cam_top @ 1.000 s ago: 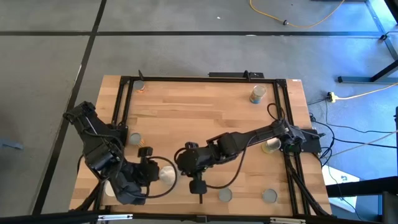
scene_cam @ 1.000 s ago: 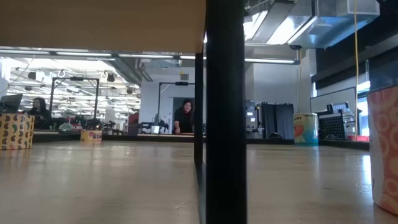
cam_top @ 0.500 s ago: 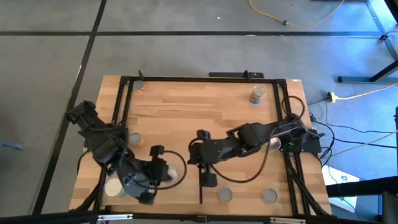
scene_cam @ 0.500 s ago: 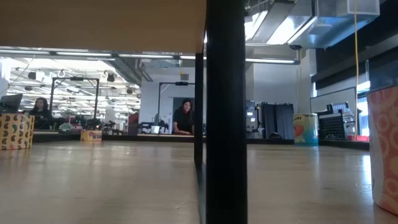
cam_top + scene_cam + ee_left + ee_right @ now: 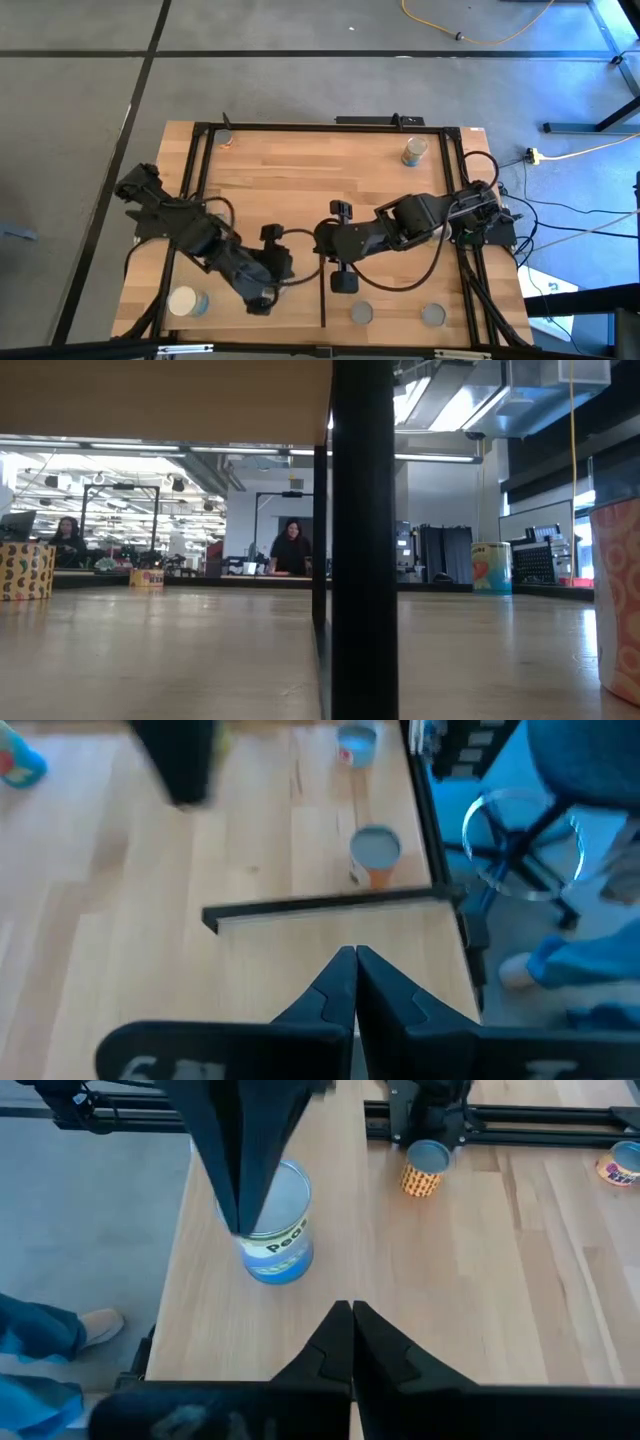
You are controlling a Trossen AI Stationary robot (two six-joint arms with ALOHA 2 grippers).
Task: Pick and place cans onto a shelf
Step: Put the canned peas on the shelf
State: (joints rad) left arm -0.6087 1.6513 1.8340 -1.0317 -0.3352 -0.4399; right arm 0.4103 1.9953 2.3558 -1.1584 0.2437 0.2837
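The left end effector (image 5: 262, 297) hangs over the front left part of the worktop (image 5: 300, 180), and its two fingers (image 5: 340, 985) are pressed together with nothing between them. The right end effector (image 5: 343, 282) is over the front middle of the worktop, just beside the thin black strip (image 5: 322, 300) that runs from the front edge toward the middle; its fingers (image 5: 338, 1335) are also closed and they hold nothing. The cans stand apart from each other around the edges of the worktop. A white-topped can (image 5: 184, 300) with a blue label stands near the front left corner, close to the left end effector but not touching it. Two grey-topped cans (image 5: 361, 314) stand near the front edge, right of the strip, and the second of them (image 5: 433, 316) is nearer to the front right corner. One can (image 5: 414, 152) stands near the back right corner and a small one (image 5: 226, 139) near the back left corner, beside the black frame (image 5: 196, 160). In the left wrist view a grey-topped can with an orange label (image 5: 375, 855) stands just behind the black strip (image 5: 330, 905), on the wood-grained worktop. In the right wrist view the blue-label can (image 5: 276, 1225) is partly covered by the dark fingers of the other arm, and a yellow-label can (image 5: 425, 1168) stands by the frame.
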